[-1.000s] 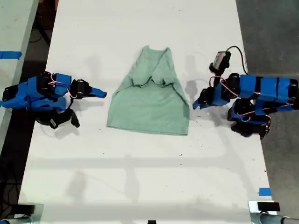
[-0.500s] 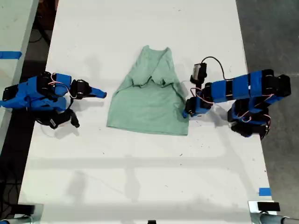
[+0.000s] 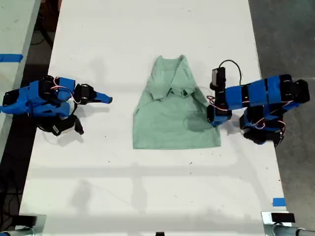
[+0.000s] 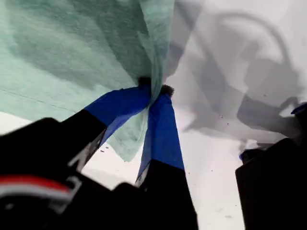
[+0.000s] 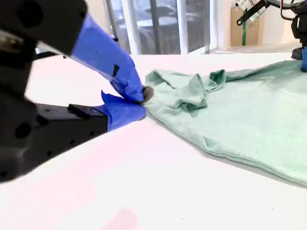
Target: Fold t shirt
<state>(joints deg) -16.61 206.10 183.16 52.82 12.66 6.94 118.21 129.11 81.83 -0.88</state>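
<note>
A: Where's the t shirt (image 3: 174, 110) lying?

B: Flat on the white table (image 3: 147, 191), middle of the exterior view, a bit right of centre. Sleeves are bunching inward near the collar, hem toward the lower part of the frame.

A: Grippers?

B: My first gripper (image 4: 153, 90) is pinching the shirt's edge, cloth squeezed between the blue fingers (image 4: 122, 103). That's the arm at the exterior view's right. My second gripper (image 5: 144, 100) is sitting off the cloth at the exterior view's left, fingertips pressed together on nothing.

A: Risk from here?

B: Only one side is being held, so I'm judging any pull is dragging the whole shirt rather than folding it. The pinch looks thin, so cloth may be slipping out. The crumpled sleeves are likely getting trapped in the fold.
</note>
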